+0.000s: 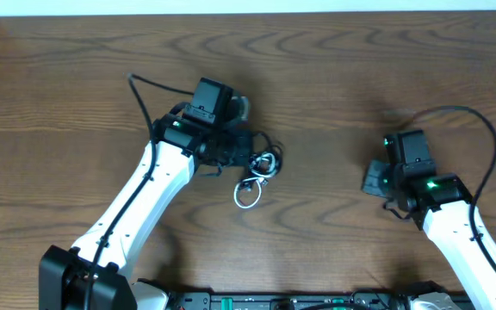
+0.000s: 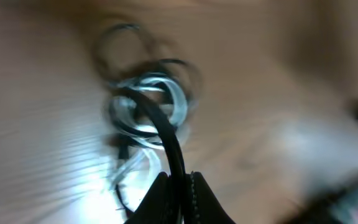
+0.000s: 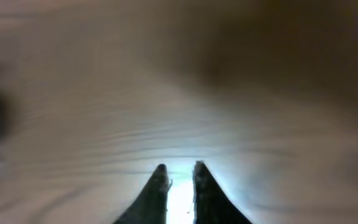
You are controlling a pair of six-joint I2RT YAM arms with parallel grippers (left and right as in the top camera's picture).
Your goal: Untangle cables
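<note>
Both wrist views are smeared with blur. In the left one the cables (image 2: 148,109) merge into a hazy knot; their plugs can't be made out. From overhead, the left gripper (image 1: 231,148) hides part of the tangle.
</note>
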